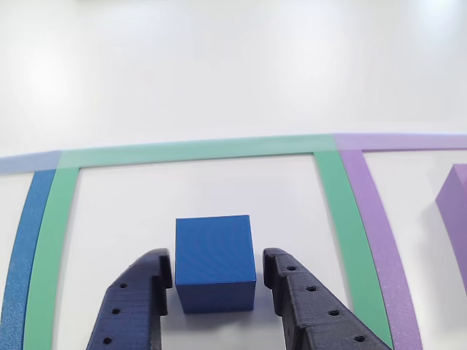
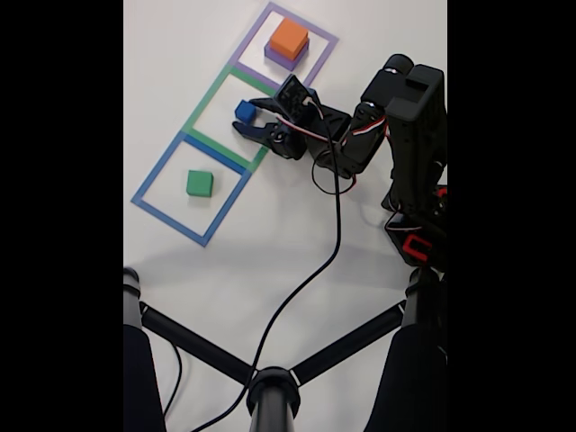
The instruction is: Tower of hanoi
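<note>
The small dark blue cube (image 1: 215, 259) rests on the table inside the green square outline (image 1: 197, 149). My gripper (image 1: 217, 268) is open, one dark finger (image 1: 149, 284) on each side of the cube, with a narrow gap at each side. In the fixed view the blue cube (image 2: 245, 111) lies between the tips of the gripper (image 2: 245, 116). The green cube (image 2: 200, 183) lies in the blue square outline (image 2: 160, 170). The orange cube (image 2: 288, 37) sits on top of the purple cube (image 2: 284, 57) in the purple outline (image 2: 320, 54). An edge of the purple cube (image 1: 457, 200) shows at the right of the other view.
The three flat outlines run in a diagonal row on the white table. The black arm (image 2: 409, 135) stands at the right, and a black cable (image 2: 335, 236) trails down from it. Black stand legs (image 2: 270, 387) cross the bottom of the fixed view.
</note>
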Controlling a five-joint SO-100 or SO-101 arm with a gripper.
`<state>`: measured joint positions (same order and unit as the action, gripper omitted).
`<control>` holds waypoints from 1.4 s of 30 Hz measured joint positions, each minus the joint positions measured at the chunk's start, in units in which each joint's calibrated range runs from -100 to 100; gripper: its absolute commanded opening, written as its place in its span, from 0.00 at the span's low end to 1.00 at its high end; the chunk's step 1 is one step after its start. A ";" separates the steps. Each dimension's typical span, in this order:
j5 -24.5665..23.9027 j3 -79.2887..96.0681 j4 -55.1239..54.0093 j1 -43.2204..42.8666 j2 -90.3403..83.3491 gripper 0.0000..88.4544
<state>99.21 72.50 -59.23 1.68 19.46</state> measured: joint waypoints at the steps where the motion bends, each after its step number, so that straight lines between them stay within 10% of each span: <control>1: 0.00 0.00 0.00 0.00 0.00 0.05; 22: 0.00 7.40 15.65 -0.16 -20.51 0.02; 42: 0.79 -22.28 107.70 2.37 -67.62 0.01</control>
<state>100.00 50.22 48.48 4.05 -48.16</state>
